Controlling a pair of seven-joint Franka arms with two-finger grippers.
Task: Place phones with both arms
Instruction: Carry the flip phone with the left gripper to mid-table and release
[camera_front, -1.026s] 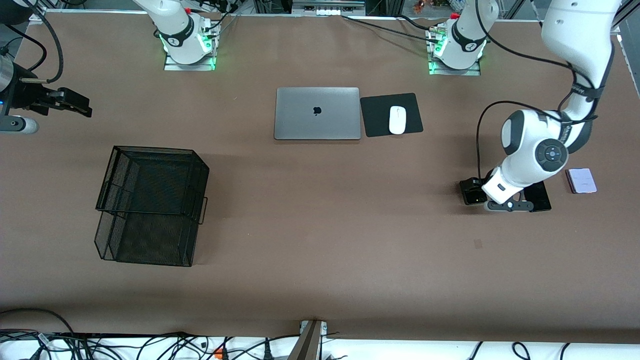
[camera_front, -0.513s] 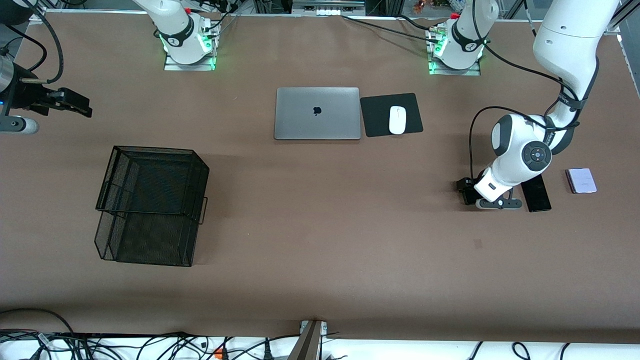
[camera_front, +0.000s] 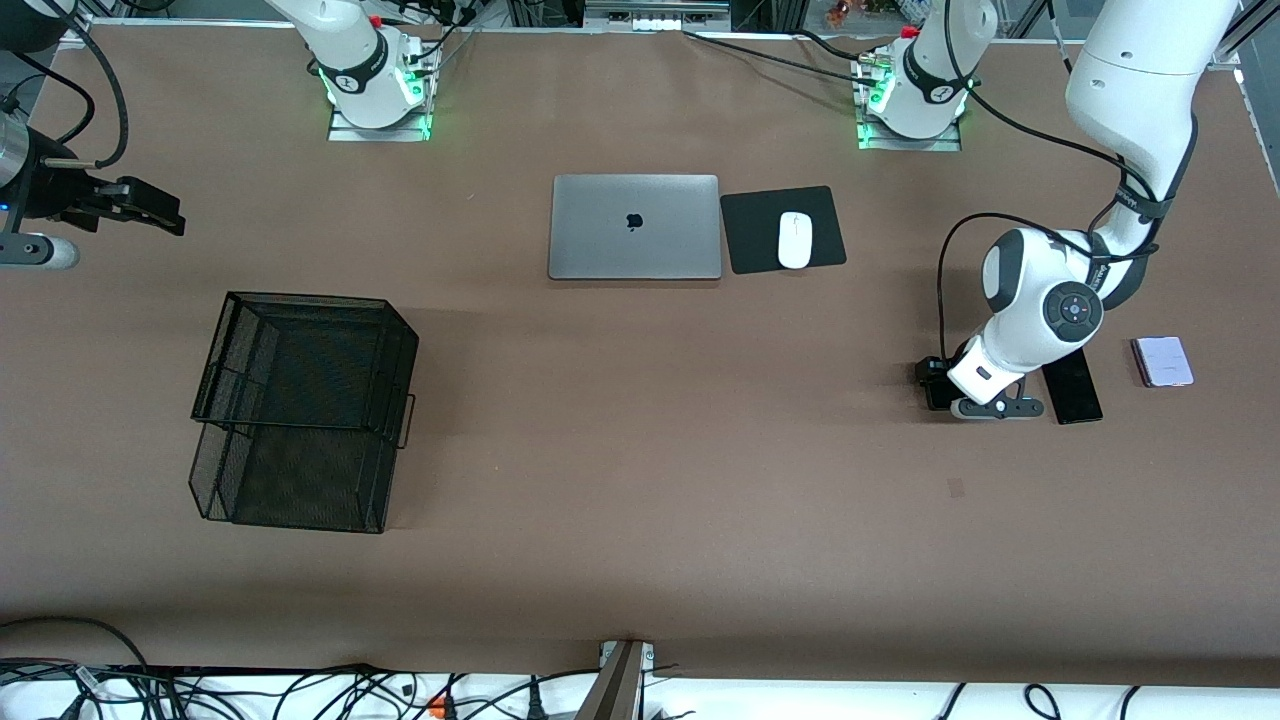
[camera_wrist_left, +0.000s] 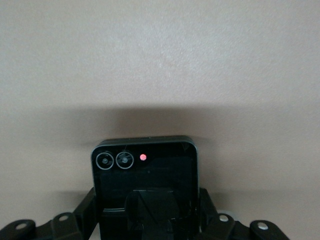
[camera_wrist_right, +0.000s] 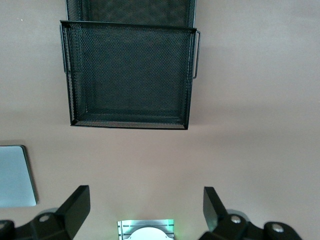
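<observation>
My left gripper (camera_front: 934, 384) is low at the table near the left arm's end, its fingers (camera_wrist_left: 84, 211) closed against the two sides of the small squarish black phone (camera_wrist_left: 145, 185). The phone's two camera lenses and a red dot face the wrist camera. The long slim black phone (camera_front: 1072, 386) lies flat beside that gripper. The pale lavender-white phone (camera_front: 1163, 361) lies flat past it, toward the table's end. My right gripper (camera_front: 150, 214) is open and empty, up over the right arm's end of the table, and waits; its fingers (camera_wrist_right: 75, 206) stand wide apart.
A black wire-mesh basket (camera_front: 300, 410) stands toward the right arm's end and also shows in the right wrist view (camera_wrist_right: 129, 75). A shut silver laptop (camera_front: 634, 226) and a white mouse (camera_front: 795, 240) on a black pad (camera_front: 760, 240) lie near the bases.
The left arm and its gripper have shifted toward the table's middle, uncovering more of the long black phone. In the last half second they barely moved. The right arm has stayed put.
</observation>
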